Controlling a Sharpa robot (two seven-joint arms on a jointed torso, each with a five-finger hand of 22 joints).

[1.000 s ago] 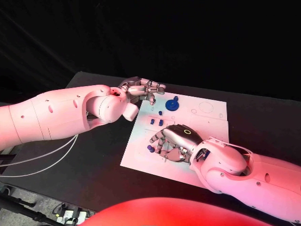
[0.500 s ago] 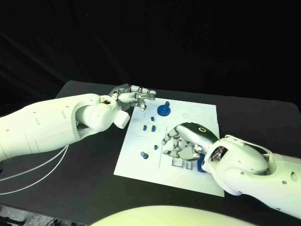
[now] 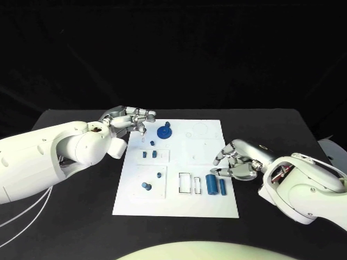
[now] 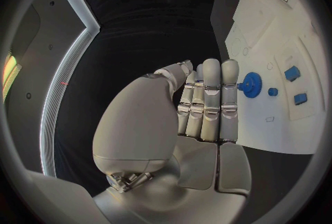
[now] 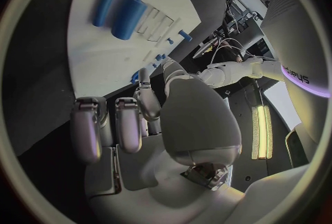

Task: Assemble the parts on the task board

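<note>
Two blue cylinders (image 3: 216, 184) lie side by side at the centre-right of the task board (image 3: 177, 203), just left of the right hand (image 3: 237, 162). That hand has drawn back toward the board's right edge since half a second ago, when it covered this spot — fingers curled, nothing in them, and the cylinders were already lying there. The blue gear (image 3: 166, 131) stands near the board's upper edge. Beside it, the left hand (image 3: 129, 119) still hovers, fingers bunched, apparently empty.
</note>
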